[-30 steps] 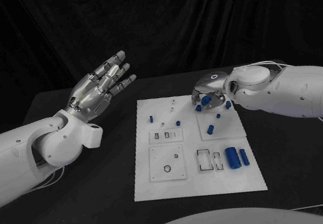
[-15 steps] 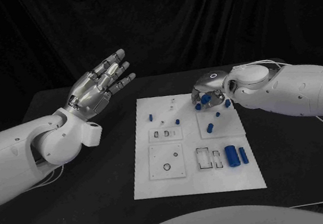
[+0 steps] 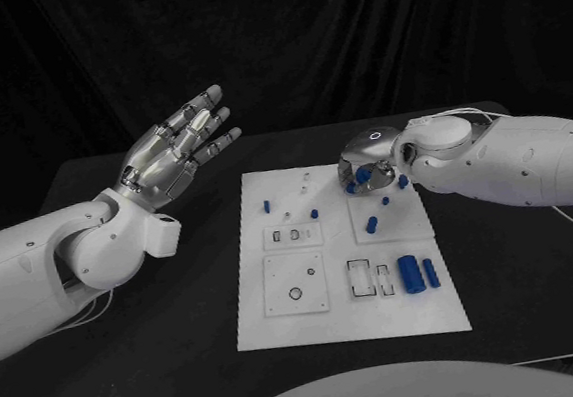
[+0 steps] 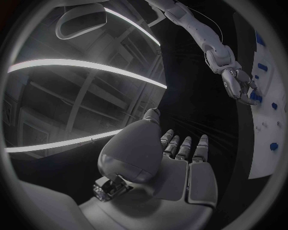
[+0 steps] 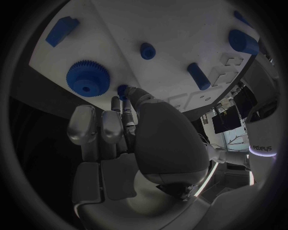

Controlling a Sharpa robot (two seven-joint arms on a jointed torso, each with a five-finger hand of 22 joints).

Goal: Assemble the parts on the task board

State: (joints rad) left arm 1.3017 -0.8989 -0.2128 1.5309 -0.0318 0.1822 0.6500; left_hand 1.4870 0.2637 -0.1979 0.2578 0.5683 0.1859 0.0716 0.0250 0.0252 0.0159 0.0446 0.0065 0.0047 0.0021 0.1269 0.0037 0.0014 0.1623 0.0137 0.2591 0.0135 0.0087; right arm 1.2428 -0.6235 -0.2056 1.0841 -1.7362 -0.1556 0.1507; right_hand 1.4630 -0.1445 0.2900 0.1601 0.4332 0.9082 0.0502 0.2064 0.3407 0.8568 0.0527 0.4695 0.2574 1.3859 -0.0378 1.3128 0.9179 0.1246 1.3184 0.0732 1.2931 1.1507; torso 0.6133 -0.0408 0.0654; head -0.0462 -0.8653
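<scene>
The white task board (image 3: 338, 327) lies mid-table with several blue parts on it. My right hand (image 3: 366, 160) hangs low over its far right corner, beside a blue gear (image 5: 88, 78). Its thumb and a finger meet on a small blue part (image 5: 123, 90) right at the board's surface. A blue block (image 5: 62, 28), a short peg (image 5: 147, 50) and a longer peg (image 5: 198, 75) lie further along the board. Left of the board my left hand (image 3: 177, 146) is raised high, open, fingers spread, its palm (image 4: 174, 165) holding nothing.
Two blue cylinders (image 3: 417, 274) lie side by side near the board's front right, next to rectangular slots (image 3: 364, 279). Small blue pegs (image 3: 314, 214) stand toward the far middle. Bare black table (image 3: 530, 263) surrounds the board.
My right hand has shifted slightly at the board's far right corner, staying low over the gear. The left hand stays raised and still.
</scene>
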